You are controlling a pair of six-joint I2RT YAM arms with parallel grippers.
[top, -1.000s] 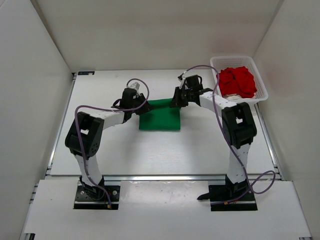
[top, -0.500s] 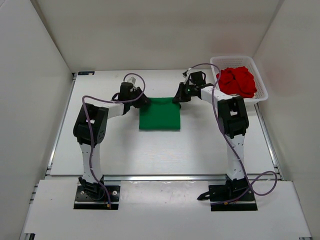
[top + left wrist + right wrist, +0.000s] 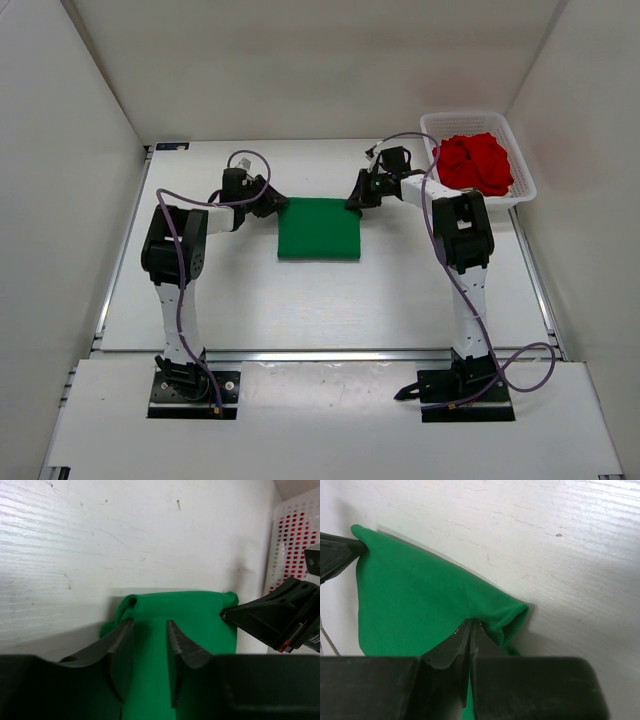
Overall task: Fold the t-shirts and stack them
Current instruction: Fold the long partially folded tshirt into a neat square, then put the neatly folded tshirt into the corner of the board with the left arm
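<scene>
The bright green t-shirt lies folded into a flat square on the table, at its middle. My left gripper is at the shirt's far left corner. In the left wrist view its jaws stand open over the green cloth. My right gripper is at the far right corner. In the right wrist view it is shut on the shirt's folded edge. The red t-shirt lies crumpled in the basket. The off-white t-shirt is hidden.
A white mesh basket stands at the table's far right corner, beside the right arm; it also shows in the left wrist view. White walls enclose the table on three sides. Bare table lies in front of the green shirt.
The shirt's raised far edge has been carried back and laid down, so the shirt now lies flat. My left arm has swung left, and its gripper is now at the far left corner.
</scene>
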